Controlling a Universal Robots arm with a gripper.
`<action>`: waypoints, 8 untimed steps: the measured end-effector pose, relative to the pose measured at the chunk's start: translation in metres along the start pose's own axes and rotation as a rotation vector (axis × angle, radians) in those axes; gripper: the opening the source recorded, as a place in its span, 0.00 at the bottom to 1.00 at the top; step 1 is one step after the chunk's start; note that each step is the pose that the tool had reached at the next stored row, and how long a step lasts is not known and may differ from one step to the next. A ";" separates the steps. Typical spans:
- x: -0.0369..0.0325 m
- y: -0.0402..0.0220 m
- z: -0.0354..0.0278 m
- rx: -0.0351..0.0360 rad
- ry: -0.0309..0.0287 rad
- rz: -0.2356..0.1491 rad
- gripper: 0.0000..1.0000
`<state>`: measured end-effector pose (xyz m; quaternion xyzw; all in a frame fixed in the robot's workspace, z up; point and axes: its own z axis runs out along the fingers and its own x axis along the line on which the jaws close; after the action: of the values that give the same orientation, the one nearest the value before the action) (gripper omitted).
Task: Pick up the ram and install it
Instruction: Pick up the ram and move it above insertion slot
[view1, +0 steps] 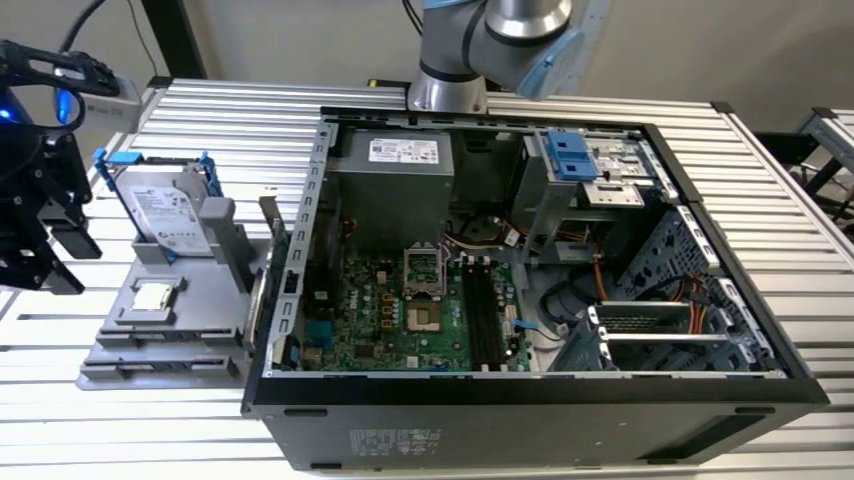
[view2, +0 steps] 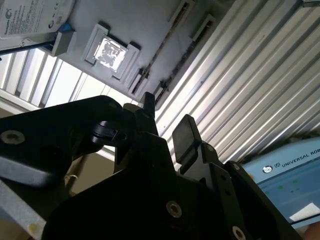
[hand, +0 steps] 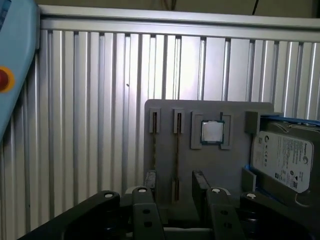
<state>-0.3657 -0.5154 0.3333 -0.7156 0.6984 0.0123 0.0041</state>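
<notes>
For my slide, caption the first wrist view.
Gripper, jaws open, near holder with processor and hard drive.

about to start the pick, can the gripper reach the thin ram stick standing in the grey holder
Probably yes: the open gripper points toward the thin ram stick in its slot, with nothing between them.

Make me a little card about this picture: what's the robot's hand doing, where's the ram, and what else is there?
gripper: open, holding nothing, close to the holder
ram: thin stick standing on edge in a holder slot, not picked up
holder: grey, beside the case on the exterior view's left
also on holder: hard drive, processor
case: open, green board showing inside
</notes>
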 end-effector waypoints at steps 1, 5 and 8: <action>0.0004 -0.0002 0.0015 0.0001 -0.0001 0.000 1.00; 0.0049 -0.0004 0.0065 -0.0001 0.0000 0.000 1.00; 0.0104 -0.0004 0.0100 -0.0001 0.0000 0.000 1.00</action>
<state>-0.3652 -0.5256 0.3230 -0.7157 0.6983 0.0123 0.0041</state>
